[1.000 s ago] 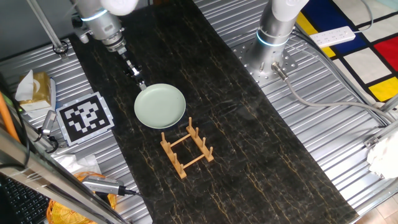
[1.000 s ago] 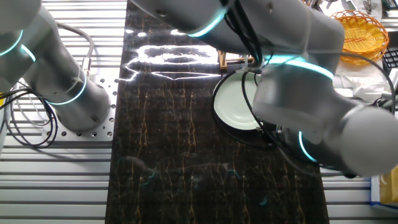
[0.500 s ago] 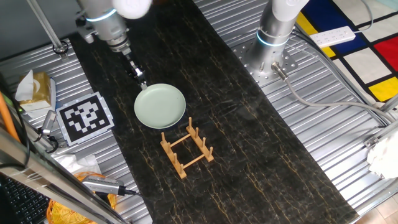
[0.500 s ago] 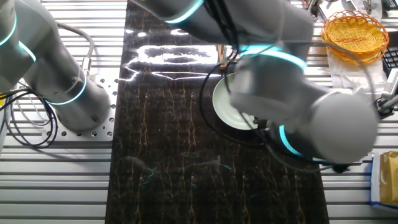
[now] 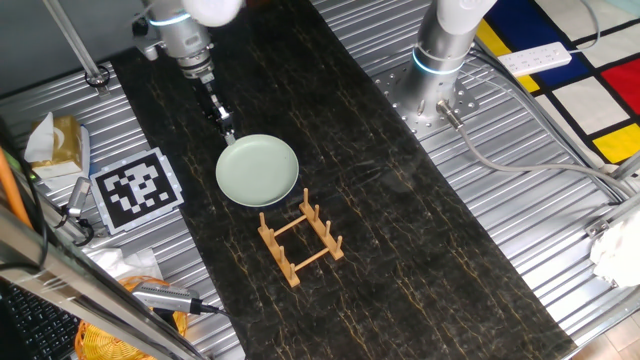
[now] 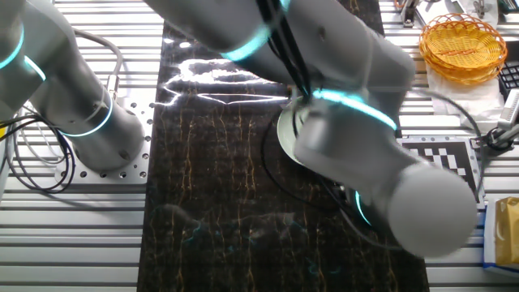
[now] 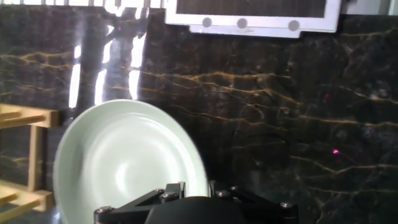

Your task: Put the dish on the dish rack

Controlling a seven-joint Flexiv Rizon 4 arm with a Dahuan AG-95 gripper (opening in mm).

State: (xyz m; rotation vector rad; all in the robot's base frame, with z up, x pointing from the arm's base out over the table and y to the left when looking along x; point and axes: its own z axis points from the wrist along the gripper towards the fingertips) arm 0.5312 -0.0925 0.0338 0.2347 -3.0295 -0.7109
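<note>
The pale mint-green dish (image 5: 258, 170) lies on the dark marble strip, just behind the wooden dish rack (image 5: 300, 240). My gripper (image 5: 227, 136) is at the dish's far-left rim, fingers pointing down along it. In the hand view the dish (image 7: 124, 162) fills the lower left and its rim runs into the narrow gap between my fingers, where my gripper (image 7: 194, 186) is slightly open around it. The rack (image 7: 25, 155) shows at the left edge. In the other fixed view my arm hides the rack and all but a sliver of the dish (image 6: 284, 136).
A black-and-white marker card (image 5: 137, 188) lies left of the dish, with a tissue box (image 5: 55, 140) behind it. A second arm's base (image 5: 440, 60) stands at the back right. A wicker basket (image 6: 462, 45) sits at the table's corner.
My arm's wrist has swung a little to the right above the gripper. The fingertips stay at the dish's rim, and the dish and the rack have not moved.
</note>
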